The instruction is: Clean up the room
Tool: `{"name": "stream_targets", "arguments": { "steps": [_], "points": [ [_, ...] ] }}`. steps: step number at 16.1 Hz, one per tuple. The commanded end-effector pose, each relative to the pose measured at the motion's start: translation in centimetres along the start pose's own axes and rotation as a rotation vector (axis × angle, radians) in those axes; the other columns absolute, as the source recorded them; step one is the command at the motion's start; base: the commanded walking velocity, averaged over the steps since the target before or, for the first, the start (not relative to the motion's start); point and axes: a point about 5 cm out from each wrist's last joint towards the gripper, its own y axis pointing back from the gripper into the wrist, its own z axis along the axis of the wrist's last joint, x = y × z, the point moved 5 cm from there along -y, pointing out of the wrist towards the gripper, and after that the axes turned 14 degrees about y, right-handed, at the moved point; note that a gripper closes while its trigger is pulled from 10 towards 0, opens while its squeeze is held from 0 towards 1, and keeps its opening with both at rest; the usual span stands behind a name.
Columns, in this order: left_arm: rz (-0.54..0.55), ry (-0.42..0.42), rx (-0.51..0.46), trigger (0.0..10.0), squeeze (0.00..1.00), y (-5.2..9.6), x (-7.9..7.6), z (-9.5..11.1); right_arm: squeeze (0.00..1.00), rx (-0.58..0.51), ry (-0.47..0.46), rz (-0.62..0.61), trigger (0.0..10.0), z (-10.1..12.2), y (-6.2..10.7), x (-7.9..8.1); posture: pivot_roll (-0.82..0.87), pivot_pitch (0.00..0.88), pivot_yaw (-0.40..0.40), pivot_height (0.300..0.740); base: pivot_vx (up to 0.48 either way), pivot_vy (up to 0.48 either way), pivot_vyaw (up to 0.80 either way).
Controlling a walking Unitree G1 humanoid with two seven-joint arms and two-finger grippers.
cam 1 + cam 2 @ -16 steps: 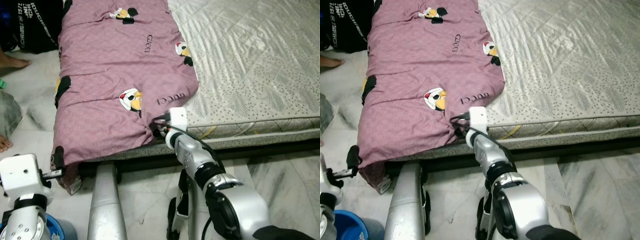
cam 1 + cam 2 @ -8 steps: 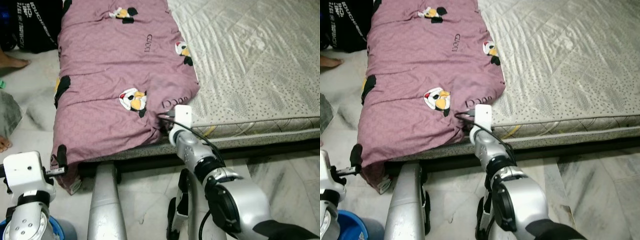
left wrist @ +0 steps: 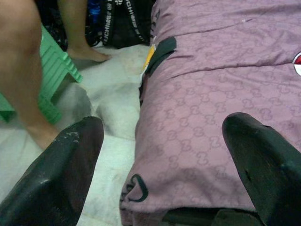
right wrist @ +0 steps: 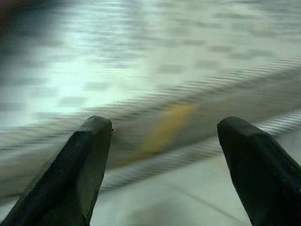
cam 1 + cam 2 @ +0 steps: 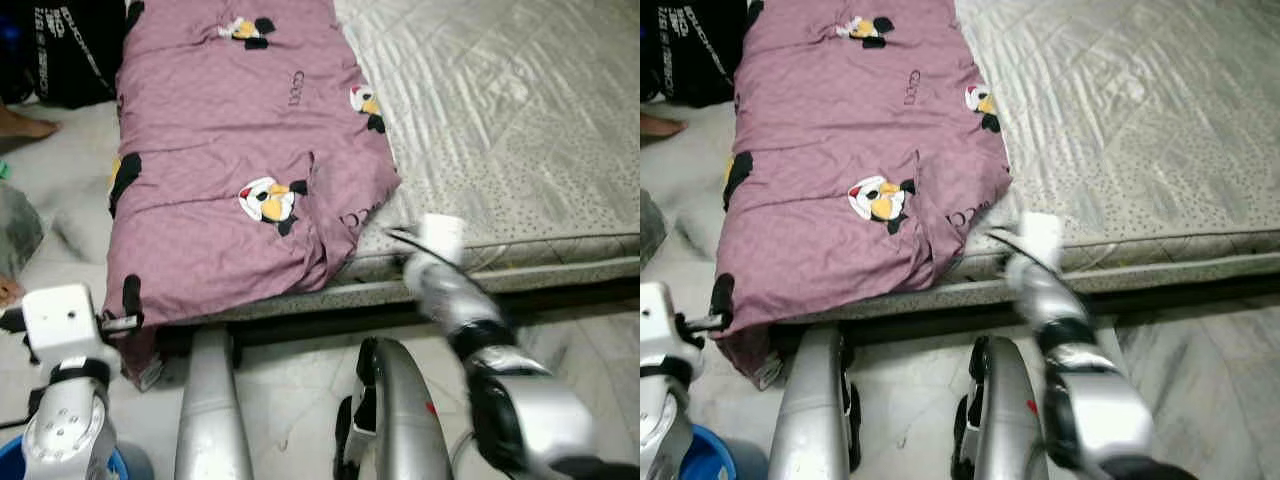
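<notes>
Released, right end effector [image 4: 160,165] gapes beside purple blanket [image 5: 230,150] on mattress [image 5: 520,120].

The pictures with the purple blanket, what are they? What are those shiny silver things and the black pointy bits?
You are looking through a walking robot's cameras. Two pictures come from its head, looking down at a bed. The silver things are its arms. A purple quilt with cartoon penguins lies on a pale grey quilted mattress and hangs over its edge. The other two pictures come from cameras on its wrists. The black pointy bits are the fingers of each gripper, its hands. The left gripper is open near the quilt's hanging corner. The right gripper is open beside the mattress edge. Neither holds anything. A person's bare legs stand by a green plastic stool.
</notes>
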Motion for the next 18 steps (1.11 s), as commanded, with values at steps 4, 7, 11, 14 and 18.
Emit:
{"name": "stream_targets", "arguments": {
  "steps": [4,7,11,14,18],
  "points": [
    [-0.005,-0.001,-0.02,10.0,0.0,-1.5,0.2,0.0,0.0,-0.154,-0.048,0.139,10.0,1.0,1.8,0.6,0.08,0.051,-0.041,0.575,0.0,0.0,0.0],
    [-0.014,-0.007,-0.058,10.0,0.0,-2.3,0.5,1.2,0.0,-0.366,-0.156,0.486,10.0,4.3,5.5,5.5,0.08,0.035,-0.037,0.575,0.0,0.0,0.0],
    [0.007,-0.024,-0.062,10.0,0.0,-2.2,1.4,1.2,0.0,-0.507,-0.152,0.722,10.0,8.8,7.8,10.1,0.11,0.066,-0.029,0.575,0.0,0.0,0.0],
    [-0.006,-0.042,-0.042,10.0,0.0,-1.4,1.5,0.9,0.0,-0.543,-0.148,0.817,10.0,10.4,9.4,13.6,0.14,0.075,-0.031,0.575,0.0,0.0,0.0],
    [0.023,-0.055,-0.011,10.0,0.0,0.0,2.7,0.3,0.0,-0.43,0.089,0.988,10.0,5.6,11.7,21.1,0.16,0.133,-0.033,0.575,0.0,0.0,0.0]
  ]
}}
